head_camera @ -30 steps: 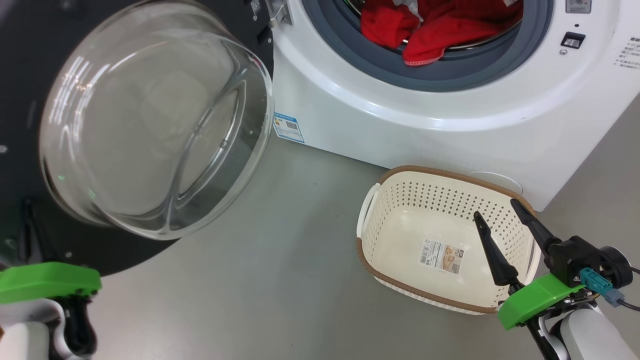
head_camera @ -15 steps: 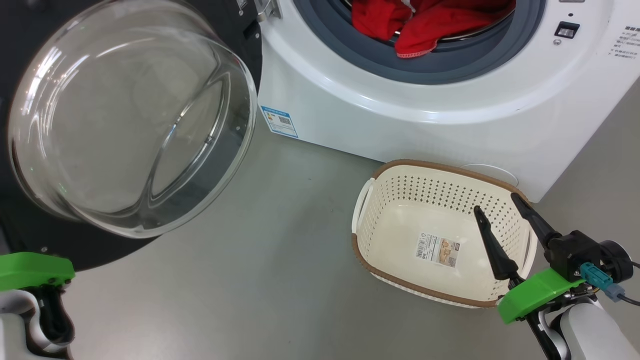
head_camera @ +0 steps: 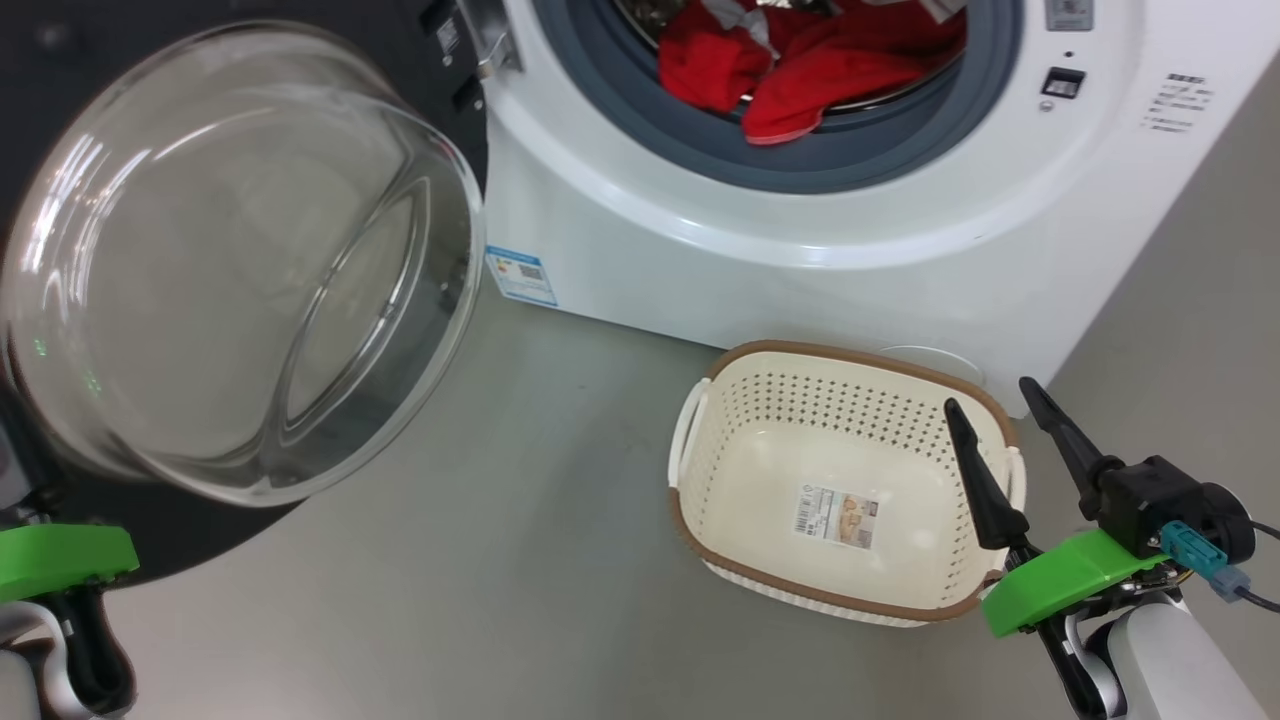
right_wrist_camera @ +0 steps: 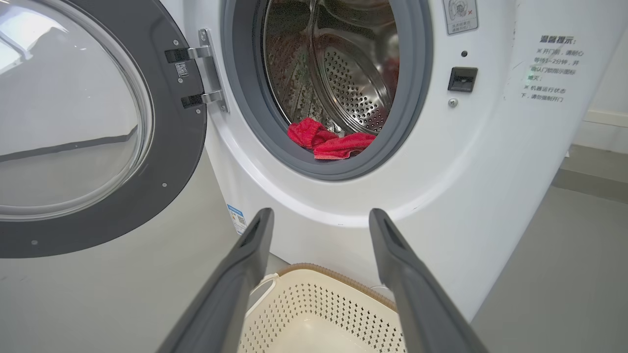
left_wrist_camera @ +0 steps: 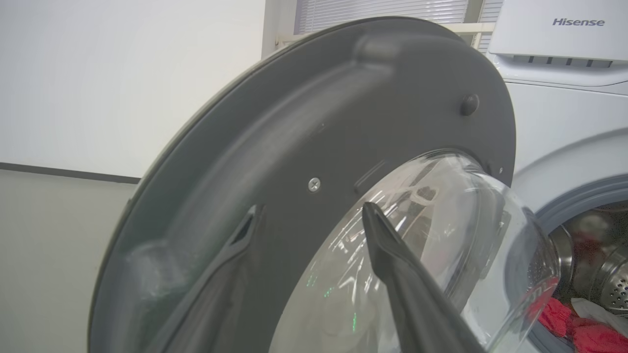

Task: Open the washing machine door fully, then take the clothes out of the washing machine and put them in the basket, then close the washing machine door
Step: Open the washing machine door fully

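Currently the door (head_camera: 250, 260) stands swung open at left; left gripper (left_wrist_camera: 310, 208) fingers spread wide near its inner face, holding nothing. Red clothes (head_camera: 800, 70) lie inside the washing machine (head_camera: 800, 270). The basket (head_camera: 840, 350) sits on the floor (head_camera: 540, 560) just before it. Right gripper (head_camera: 988, 395) fingers spread wide over the basket's right end, holding nothing.

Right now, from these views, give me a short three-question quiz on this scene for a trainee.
1. True or false: the washing machine door stands open.
2. What lies on the bottom of the basket?
3. The clothes are: A in the basket, B inside the washing machine, C draped over the door.
Key: 1 true; 2 a paper label; 3 B.
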You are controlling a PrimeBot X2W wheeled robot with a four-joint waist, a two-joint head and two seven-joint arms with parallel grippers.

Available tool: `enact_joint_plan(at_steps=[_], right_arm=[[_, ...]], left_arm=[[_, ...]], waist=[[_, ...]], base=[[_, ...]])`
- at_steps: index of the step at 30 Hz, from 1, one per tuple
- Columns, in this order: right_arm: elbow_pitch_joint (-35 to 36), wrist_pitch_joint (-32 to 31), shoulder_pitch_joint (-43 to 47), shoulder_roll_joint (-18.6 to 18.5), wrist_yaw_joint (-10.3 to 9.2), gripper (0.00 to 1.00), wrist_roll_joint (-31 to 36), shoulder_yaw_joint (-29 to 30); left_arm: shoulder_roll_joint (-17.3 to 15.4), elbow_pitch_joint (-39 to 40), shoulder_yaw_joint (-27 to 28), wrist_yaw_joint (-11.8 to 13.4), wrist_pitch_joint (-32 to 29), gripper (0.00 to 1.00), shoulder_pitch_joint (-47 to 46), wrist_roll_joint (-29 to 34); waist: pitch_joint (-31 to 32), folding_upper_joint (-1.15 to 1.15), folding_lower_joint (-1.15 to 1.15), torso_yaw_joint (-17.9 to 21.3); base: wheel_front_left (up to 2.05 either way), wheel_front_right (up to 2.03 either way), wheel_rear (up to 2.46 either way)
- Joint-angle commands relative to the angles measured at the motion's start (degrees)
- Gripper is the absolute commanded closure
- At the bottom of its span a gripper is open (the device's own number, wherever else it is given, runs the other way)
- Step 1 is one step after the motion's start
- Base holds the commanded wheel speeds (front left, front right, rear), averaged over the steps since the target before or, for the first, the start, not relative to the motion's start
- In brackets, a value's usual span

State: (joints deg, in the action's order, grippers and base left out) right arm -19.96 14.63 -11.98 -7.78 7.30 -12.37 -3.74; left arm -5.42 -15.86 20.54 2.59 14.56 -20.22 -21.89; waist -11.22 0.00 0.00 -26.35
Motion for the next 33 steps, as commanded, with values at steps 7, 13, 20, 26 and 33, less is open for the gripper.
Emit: enact_joint_plan(at_steps=[7, 13, 20, 26, 33], right_arm=[[2.70, 0.37, 0.11, 1.71, 0.19, 0.00, -0.61, 1.23], [4.13, 0.37, 1.12, 2.85, 0.19, 0.00, -0.37, 3.33], [6.78, 0.37, 1.82, 3.73, 0.19, 0.00, 0.47, 4.34], [8.72, 0.37, 3.14, 4.18, 0.19, 0.00, 0.68, 4.89], [12.01, 0.37, 6.10, 4.20, 0.19, 0.00, 0.16, 3.86]], left_arm=[[-1.33, 12.17, -0.11, -2.29, 0.43, 0.00, 2.84, 2.01], [-1.09, 15.67, -2.39, -4.95, -0.72, 0.00, 4.31, 0.86], [-1.50, 15.15, -6.05, -7.84, -1.85, 0.00, 6.52, -0.32], [-1.96, 13.20, -10.12, -9.37, -1.92, 0.00, 9.05, -2.11], [-3.39, 10.03, -13.85, -9.91, -0.71, 0.00, 13.73, -2.81]], waist=[[3.06, 0.00, 0.00, 4.80], [4.58, 0.00, 0.00, 8.83], [5.92, 0.00, 0.00, 14.47], [7.46, 0.00, 0.00, 19.10], [9.54, 0.00, 0.00, 23.48]], base=[[0.00, 0.00, 0.00], [0.00, 0.00, 0.00], [0.00, 0.00, 0.00], [0.00, 0.00, 0.00], [0.00, 0.00, 0.00]])
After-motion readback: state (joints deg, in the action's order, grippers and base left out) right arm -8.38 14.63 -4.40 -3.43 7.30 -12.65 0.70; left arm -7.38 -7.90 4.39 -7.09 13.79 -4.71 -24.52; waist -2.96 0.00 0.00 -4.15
